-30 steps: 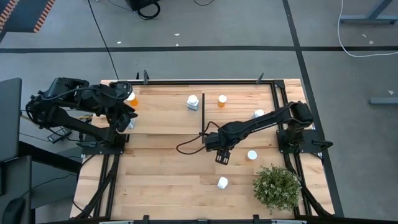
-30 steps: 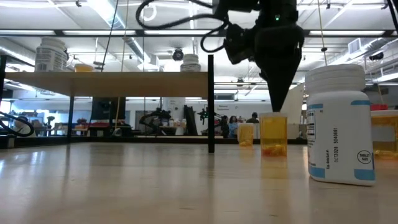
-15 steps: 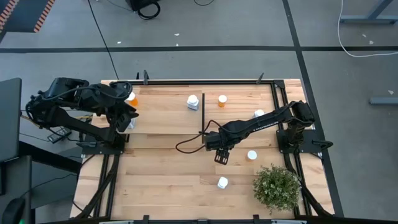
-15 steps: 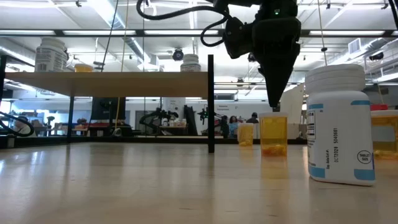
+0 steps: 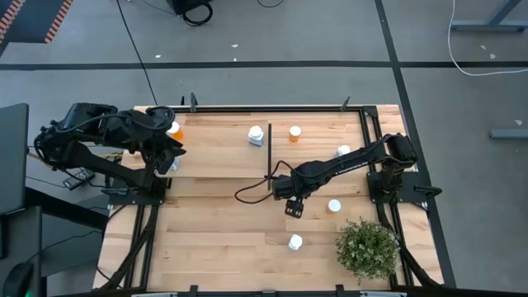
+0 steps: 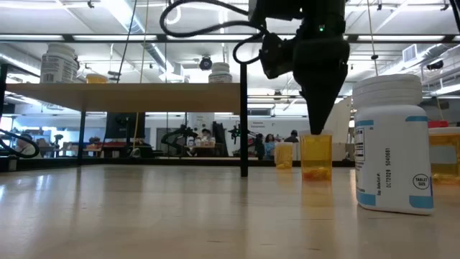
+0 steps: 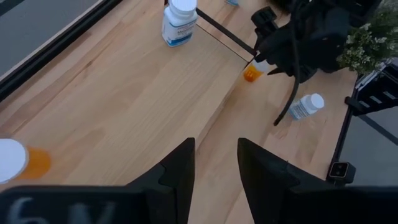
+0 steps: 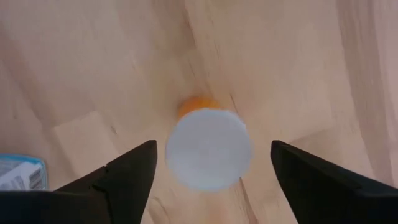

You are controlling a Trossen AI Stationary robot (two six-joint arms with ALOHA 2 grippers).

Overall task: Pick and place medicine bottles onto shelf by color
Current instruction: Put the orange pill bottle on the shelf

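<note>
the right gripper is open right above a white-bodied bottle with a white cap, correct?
Not quite. The bottle under the right gripper has an orange body, not a white one; only its cap is white. The right wrist view shows orange at the cap's edge, and the low view shows the amber body. The gripper is open directly above it.

Plank table point(image 5: 214, 239) carries the raised shelf point(image 5: 219, 148) along its far side, a potted plant point(image 5: 366, 248) at the near right corner, and white-capped bottles point(image 5: 295, 242) standing on the boards.

Shelf holds three bottles point(image 5: 256, 134).
</note>
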